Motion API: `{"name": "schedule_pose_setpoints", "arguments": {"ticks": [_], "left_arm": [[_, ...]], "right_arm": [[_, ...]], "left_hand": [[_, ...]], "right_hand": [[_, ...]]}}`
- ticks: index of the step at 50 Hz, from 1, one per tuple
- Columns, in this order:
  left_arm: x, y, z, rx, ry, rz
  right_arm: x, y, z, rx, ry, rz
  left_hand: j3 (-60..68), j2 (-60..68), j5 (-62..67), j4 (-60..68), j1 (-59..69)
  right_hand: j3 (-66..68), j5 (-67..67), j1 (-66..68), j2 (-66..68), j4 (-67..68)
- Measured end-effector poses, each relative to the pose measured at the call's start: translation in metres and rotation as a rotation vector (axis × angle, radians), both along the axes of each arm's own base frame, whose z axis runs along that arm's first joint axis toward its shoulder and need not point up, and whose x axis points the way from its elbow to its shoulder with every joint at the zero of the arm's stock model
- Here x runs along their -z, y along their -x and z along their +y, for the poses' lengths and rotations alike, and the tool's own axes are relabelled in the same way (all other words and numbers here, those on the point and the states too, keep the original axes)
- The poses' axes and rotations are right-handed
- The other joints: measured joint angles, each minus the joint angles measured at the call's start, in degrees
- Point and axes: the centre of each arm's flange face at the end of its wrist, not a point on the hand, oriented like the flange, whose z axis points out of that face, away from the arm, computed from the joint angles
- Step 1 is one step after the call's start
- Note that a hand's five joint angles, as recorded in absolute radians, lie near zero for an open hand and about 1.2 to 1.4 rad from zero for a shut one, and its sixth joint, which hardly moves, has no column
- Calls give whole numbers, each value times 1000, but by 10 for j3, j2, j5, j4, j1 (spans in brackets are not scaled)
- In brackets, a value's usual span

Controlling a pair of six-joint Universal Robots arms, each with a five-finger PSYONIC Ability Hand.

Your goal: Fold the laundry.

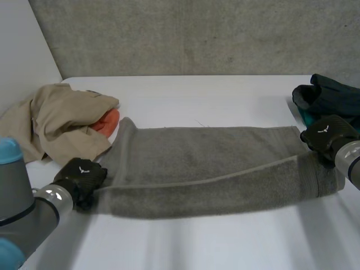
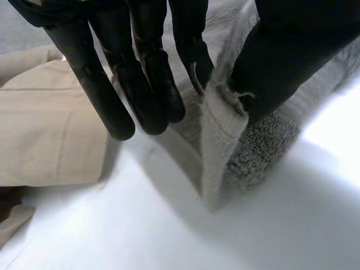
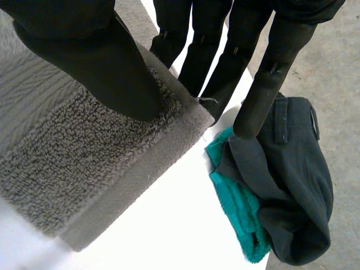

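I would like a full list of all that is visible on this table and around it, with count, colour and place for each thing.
towel: one, grey, folded lengthwise across the middle of the table.
beige garment: one, beige, crumpled at the far left of the table.
orange item: one, orange-pink, half hidden under the beige garment, next to the towel's left end.
dark garment: one, near black, bunched at the far right edge.
teal cloth: one, teal, partly under the dark garment.
table: one, white.
wall: one, grey, behind the table.
left robot hand: one, black, pinching the towel's left end.
right robot hand: one, black, pinching the towel's right corner.
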Motion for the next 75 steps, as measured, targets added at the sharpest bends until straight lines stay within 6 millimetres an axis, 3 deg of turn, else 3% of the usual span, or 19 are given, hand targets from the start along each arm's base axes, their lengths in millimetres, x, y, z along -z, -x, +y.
{"name": "schedule_pose_setpoints", "arguments": {"ticks": [4,9,10,11,13,14,15,19,22,25,31,37,39,48,53,58,68,72,75], "left_arm": [[-1,2,-26,-36,105,-12],[-34,17,-71,-44,357,27],[-58,27,-90,-40,494,67],[-64,29,-94,-39,527,78],[-114,47,-120,-31,763,176],[-134,52,-127,-29,847,218],[-156,57,-134,-29,935,269],[-228,65,-147,-40,1189,458],[-260,62,-152,-58,1282,569],[-269,58,-156,-74,1293,625],[-238,56,-163,-96,1174,608],[-190,57,-161,-104,1031,549],[-155,59,-156,-90,930,507],[-56,69,-116,31,627,376],[-24,65,-81,71,470,251],[-15,45,-34,94,299,89],[-32,-7,65,95,-34,-120],[-38,-13,79,114,-84,-147],[-41,-12,76,132,-73,-148]], "right_arm": [[2,-1,-7,-1,27,-1],[-12,-2,-41,35,195,-25],[-27,-2,-60,63,315,-51],[-31,-2,-64,68,338,-57],[-67,-2,-90,110,562,-124],[-72,-2,-93,113,587,-133],[-100,-3,-105,129,736,-191],[-155,-3,-115,135,994,-317],[-183,-5,-115,120,1107,-399],[-193,-8,-113,101,1143,-449],[-178,-16,-113,82,1068,-465],[-137,-21,-118,80,905,-429],[-98,-23,-120,78,763,-395],[8,-24,-103,77,339,-284],[38,-19,-81,79,151,-213],[37,-12,-49,51,21,-124],[11,44,25,19,-233,211],[9,53,39,-4,-286,272],[7,55,36,0,-252,274]], "left_hand": [[10,8,1,11,0],[12,9,1,11,0],[12,9,1,11,0],[12,9,1,11,0],[12,9,1,11,0],[12,9,1,12,0],[12,9,1,12,0],[12,10,1,13,0],[12,10,1,13,0],[12,10,1,13,0],[12,10,1,13,0],[13,11,1,13,0],[13,11,1,13,0],[13,11,1,13,0],[13,11,1,13,0],[13,11,1,13,0],[13,11,1,13,0],[13,11,1,13,0],[13,11,1,13,0]], "right_hand": [[0,0,0,0,0],[0,0,0,0,0],[0,0,0,0,0],[0,0,0,0,0],[0,0,0,0,0],[0,0,0,0,0],[0,0,0,0,0],[0,1,0,0,0],[0,3,0,0,0],[0,3,0,0,0],[0,3,0,0,0],[0,3,0,0,0],[0,3,0,0,0],[0,3,0,0,0],[0,3,0,0,0],[0,3,0,0,0],[0,3,0,0,0],[0,3,0,0,0],[0,3,0,0,0]]}}
